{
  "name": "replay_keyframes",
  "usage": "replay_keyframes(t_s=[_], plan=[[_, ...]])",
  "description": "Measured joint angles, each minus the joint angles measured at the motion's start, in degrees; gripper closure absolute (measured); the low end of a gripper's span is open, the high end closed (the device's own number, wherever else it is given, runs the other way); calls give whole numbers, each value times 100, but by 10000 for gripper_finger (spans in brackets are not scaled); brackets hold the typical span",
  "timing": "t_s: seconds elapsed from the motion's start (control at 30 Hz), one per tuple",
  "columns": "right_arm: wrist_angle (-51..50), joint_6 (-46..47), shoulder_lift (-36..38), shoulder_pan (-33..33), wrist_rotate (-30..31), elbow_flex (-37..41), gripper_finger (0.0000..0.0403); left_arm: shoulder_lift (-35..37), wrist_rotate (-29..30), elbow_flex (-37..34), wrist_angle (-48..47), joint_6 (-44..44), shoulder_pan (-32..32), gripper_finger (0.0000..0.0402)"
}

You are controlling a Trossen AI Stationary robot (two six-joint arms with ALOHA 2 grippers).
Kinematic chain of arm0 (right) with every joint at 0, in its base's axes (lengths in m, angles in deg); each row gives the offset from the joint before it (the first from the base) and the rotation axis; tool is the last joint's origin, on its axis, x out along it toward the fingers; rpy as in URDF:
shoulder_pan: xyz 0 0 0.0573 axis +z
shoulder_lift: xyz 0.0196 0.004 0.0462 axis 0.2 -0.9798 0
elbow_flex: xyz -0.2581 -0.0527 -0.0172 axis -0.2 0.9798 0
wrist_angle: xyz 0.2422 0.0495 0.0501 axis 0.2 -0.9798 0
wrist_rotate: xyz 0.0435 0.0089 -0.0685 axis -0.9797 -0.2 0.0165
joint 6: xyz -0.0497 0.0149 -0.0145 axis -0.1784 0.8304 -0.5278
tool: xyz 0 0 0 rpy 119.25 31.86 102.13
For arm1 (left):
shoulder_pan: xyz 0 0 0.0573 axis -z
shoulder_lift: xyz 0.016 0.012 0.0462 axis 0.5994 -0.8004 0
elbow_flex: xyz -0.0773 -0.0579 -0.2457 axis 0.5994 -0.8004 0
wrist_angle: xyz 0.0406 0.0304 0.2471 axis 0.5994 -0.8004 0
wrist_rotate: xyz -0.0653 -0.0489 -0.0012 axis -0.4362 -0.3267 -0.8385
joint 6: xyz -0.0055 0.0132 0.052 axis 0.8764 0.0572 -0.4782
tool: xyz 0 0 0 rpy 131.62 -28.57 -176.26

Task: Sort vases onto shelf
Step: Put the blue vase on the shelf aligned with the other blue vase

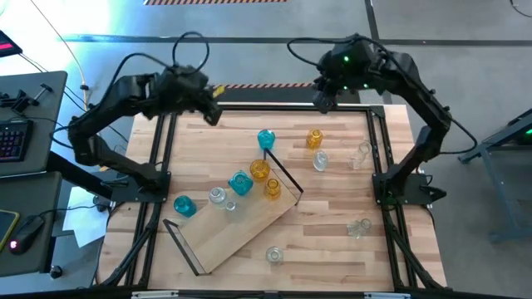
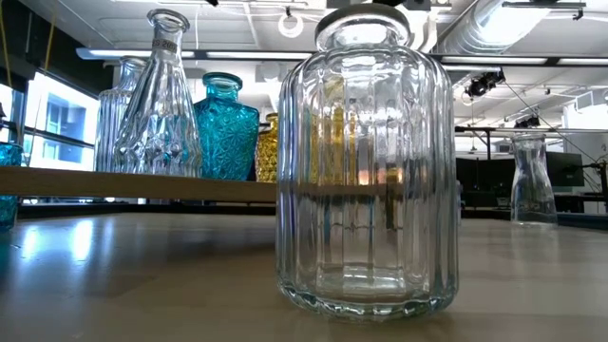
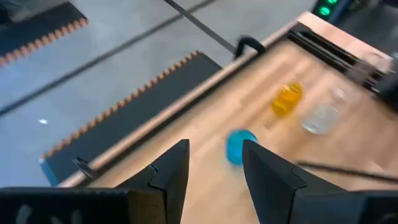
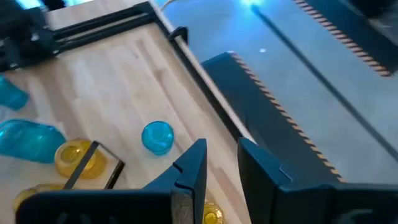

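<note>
Striped tabletop (image 1: 332, 208) first, where the shelf (image 1: 241, 228) lies slantwise with several vases (image 1: 241, 184) on it and others scattered (one teal vase (image 1: 266, 139) nearby), while left gripper (image 1: 212, 115) and right gripper (image 1: 322, 100) hover back, fingers apart, empty, likely choosing.

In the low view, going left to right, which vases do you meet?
Tall clear vase → teal vase → big ribbed clear jar up front → small clear vase at far right.
</note>
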State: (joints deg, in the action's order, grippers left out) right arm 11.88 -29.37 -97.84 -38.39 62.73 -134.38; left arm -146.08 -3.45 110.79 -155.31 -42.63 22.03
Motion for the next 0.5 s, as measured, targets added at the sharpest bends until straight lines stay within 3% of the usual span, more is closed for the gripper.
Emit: replay_keyframes(t_s=[0.13,0.3,0.5], plan=[[441,-249,-108,-328,-890,561,330,87,268,0,-643,715,634,261],[1340,-282,-126,-575,-2137,1925,330,107,773,-4,-1750,1976,1380,261],[1936,-251,-128,-713,-2616,3195,330,357,962,-309,-1667,2831,2091,261]])
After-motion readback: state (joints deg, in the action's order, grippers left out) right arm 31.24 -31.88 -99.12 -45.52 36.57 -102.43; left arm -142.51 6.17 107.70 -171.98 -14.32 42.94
